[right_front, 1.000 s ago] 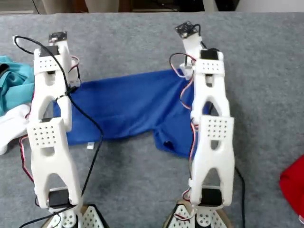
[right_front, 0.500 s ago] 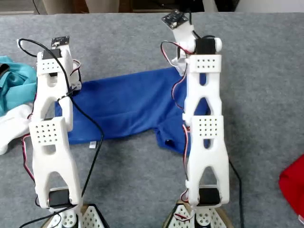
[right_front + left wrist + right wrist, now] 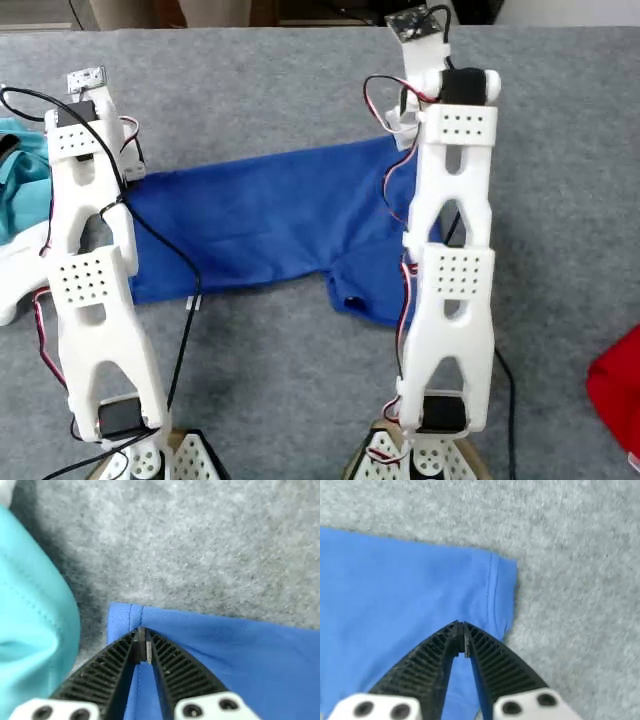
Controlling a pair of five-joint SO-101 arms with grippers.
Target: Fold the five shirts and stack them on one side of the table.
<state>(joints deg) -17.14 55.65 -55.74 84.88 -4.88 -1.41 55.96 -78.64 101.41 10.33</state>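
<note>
Blue shirt [image 3: 270, 225] lies spread mid-table. My left gripper [image 3: 142, 647] is pinched tight on its far-left corner. My right gripper [image 3: 460, 642] is shut and empty above the cloth by the far-right hem. Teal shirt [image 3: 30, 605] sits just left.

The grey felt-covered table [image 3: 560, 150] carries four garments. A blue cloth shirt [image 3: 260, 225] lies spread flat across the centre, one sleeve pointing toward 5 o'clock. At 9 o'clock, by the edge, a teal cloth shirt [image 3: 18, 185] sits bunched, with a crumpled white cloth garment [image 3: 15, 275] just beside it toward 8 o'clock. A red cloth garment [image 3: 618, 390] lies at 4 o'clock, well apart from the blue one
</note>
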